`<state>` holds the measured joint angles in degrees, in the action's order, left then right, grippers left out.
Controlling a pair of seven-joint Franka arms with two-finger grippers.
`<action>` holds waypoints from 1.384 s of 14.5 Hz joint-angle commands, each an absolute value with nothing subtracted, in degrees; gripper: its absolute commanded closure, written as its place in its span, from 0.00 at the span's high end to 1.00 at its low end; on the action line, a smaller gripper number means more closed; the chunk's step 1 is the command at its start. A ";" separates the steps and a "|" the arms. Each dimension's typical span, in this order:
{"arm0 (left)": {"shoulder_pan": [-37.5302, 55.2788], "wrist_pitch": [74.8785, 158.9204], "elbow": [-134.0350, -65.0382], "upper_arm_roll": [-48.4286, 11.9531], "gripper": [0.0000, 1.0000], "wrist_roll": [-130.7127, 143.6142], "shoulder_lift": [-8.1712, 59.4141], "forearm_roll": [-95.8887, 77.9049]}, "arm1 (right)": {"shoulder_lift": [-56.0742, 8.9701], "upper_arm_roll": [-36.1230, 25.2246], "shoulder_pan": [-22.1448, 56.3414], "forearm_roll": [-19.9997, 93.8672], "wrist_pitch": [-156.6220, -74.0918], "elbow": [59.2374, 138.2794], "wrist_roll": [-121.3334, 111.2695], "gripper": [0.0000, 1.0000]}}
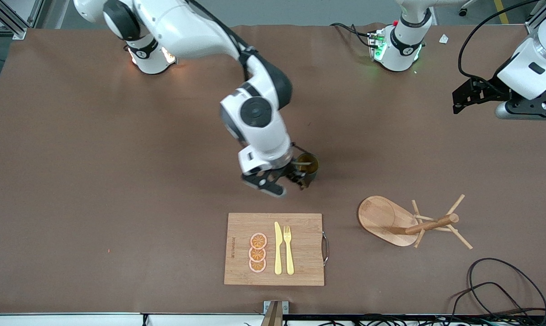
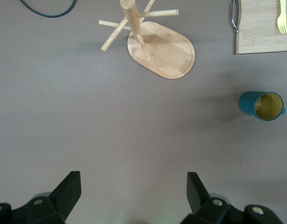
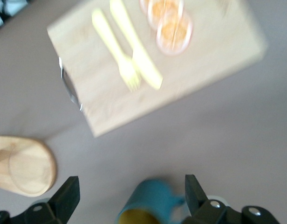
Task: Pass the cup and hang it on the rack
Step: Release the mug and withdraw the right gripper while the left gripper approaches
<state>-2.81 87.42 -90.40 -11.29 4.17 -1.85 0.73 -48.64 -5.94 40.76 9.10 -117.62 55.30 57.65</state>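
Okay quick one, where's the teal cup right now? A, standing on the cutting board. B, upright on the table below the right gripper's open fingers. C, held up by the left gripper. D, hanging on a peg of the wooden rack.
B: the cup stands upright on the table below the open right gripper, not on the rack.

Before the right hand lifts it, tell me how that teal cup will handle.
The cup looks rigid, probably glazed, so the right hand, open above it, may slip on the smooth wall. It stands upright on a flat base, so it should not roll, though a sideways nudge could tip it. Its small handle could turn it off-centre.
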 commanded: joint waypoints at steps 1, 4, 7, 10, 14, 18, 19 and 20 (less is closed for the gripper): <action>-2.38 87.28 -89.83 -11.60 1.00 3.69 -1.32 0.79 | -43.61 -4.49 28.79 9.84 -115.14 57.39 40.49 1.00; -1.85 87.36 -89.21 -11.95 1.00 5.18 -0.79 0.79 | -41.31 -5.70 18.84 9.14 -110.85 58.09 21.14 1.00; -1.50 87.36 -87.63 -14.14 1.00 13.23 0.96 0.61 | -37.37 -9.13 12.50 6.08 -108.19 62.82 14.54 1.00; -1.49 87.36 -84.90 -16.78 1.00 22.30 3.33 0.62 | -32.89 -9.40 6.17 5.62 -108.02 68.10 5.56 1.00; -1.23 87.63 -84.02 -17.92 1.00 26.79 5.27 0.61 | -23.05 -9.40 0.98 5.62 -107.93 77.50 -0.70 1.00; 3.76 88.15 -83.32 -18.54 1.00 36.63 7.11 4.72 | -12.95 -9.49 -1.23 5.54 -107.49 86.02 -4.57 1.00; 5.87 88.24 -82.97 -18.54 1.00 39.17 7.47 6.75 | -10.66 -9.49 -1.23 5.19 -107.49 88.22 -4.57 1.00; 7.45 88.16 -82.36 -18.54 1.00 41.98 8.34 7.20 | -8.81 -9.49 -1.23 4.49 -107.66 90.42 -4.48 1.00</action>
<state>4.19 88.61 -84.99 -18.31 36.95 6.44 4.36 -15.87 -10.42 -1.05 6.23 -106.31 81.50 -4.03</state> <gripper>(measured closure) 0.000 0.000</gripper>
